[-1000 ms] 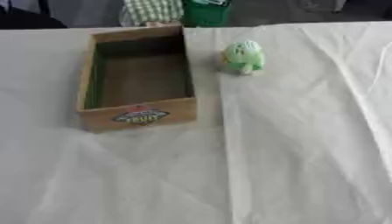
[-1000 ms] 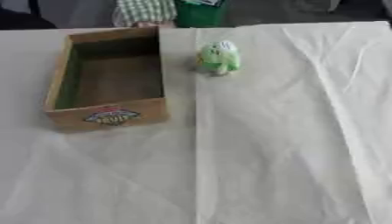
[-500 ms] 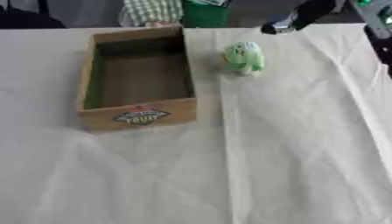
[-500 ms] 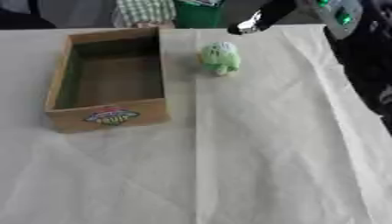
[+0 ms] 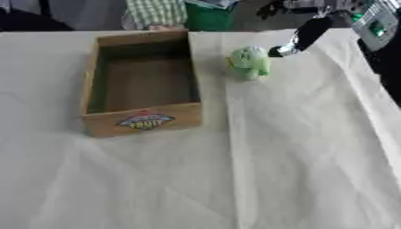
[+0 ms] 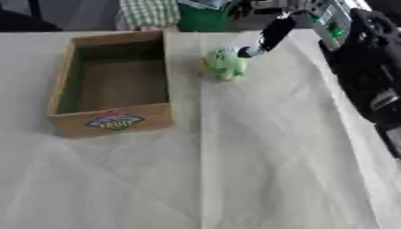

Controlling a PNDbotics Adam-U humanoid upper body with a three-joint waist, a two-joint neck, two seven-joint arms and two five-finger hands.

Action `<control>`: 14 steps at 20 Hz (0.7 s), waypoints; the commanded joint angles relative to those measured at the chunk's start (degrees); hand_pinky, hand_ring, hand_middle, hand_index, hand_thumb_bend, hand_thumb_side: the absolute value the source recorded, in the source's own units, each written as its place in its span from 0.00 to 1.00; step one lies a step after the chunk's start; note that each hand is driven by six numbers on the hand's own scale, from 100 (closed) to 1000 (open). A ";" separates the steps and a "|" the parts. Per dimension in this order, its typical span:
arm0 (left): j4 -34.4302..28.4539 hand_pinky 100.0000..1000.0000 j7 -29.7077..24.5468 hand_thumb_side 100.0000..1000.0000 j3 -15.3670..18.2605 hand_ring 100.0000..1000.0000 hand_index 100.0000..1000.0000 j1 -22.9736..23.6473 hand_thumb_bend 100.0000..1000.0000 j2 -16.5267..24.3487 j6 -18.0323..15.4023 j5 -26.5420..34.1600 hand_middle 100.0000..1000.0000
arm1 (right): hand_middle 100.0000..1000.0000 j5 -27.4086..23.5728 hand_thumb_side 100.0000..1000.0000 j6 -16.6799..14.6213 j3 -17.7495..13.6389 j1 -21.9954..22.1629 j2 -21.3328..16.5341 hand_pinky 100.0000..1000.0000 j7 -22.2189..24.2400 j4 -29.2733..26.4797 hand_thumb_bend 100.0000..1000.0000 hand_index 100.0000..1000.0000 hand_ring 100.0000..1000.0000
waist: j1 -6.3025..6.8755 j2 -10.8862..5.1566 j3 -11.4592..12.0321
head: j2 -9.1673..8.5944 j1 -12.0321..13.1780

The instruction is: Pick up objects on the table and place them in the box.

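Green toy (image 5: 250, 62), rounded, perhaps plush, beside box (image 5: 141, 116).

a white cloth (image 5: 297, 156) covers the table (a crease runs down it), a green container (image 5: 205, 17) beyond.

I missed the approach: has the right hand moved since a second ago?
Yes. The right hand came in from the upper right, toward the green toy beside the box.

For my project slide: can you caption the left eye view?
Robot's right hand reaches toward a small green plush toy beside an empty wooden box on a white-clothed table.
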 commanded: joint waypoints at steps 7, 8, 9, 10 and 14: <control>-0.98 0.71 -0.71 0.52 -0.17 0.49 0.66 -0.34 0.00 1.29 -0.06 0.50 0.47 | 0.86 3.30 0.37 -0.01 -2.63 -1.84 1.40 0.88 1.73 2.72 0.40 1.00 0.91 | 0.07 -0.80 0.40 | -1.21 -0.62; -0.98 0.71 -0.76 0.52 -0.17 0.49 0.66 -0.36 0.00 1.23 -0.07 0.53 0.47 | 0.86 3.79 0.37 0.36 -2.90 -1.80 1.75 0.88 1.38 3.21 0.40 1.00 0.91 | 0.07 -0.67 0.55 | -1.31 -0.74; -0.98 0.71 -0.81 0.52 -0.17 0.49 0.66 -0.38 0.00 1.18 -0.08 0.56 0.47 | 0.86 4.36 0.37 0.72 -3.14 -1.72 2.06 0.88 0.91 3.69 0.40 1.00 0.91 | 0.05 -0.56 0.73 | -1.39 -0.89; -0.98 0.71 -0.86 0.52 -0.17 0.49 0.66 -0.41 0.00 1.14 -0.10 0.59 0.47 | 0.85 4.99 0.37 1.04 -3.36 -1.62 2.33 0.88 0.38 4.14 0.41 1.00 0.91 | 0.02 -0.44 0.92 | -1.48 -1.02; -0.98 0.71 -1.03 0.52 -0.12 0.49 0.66 -0.44 0.00 0.91 -0.16 0.71 0.47 | 0.85 6.95 0.37 1.70 -4.21 -1.27 3.13 0.88 -1.53 5.55 0.41 1.00 0.90 | -0.02 0.09 1.41 | -1.82 -1.51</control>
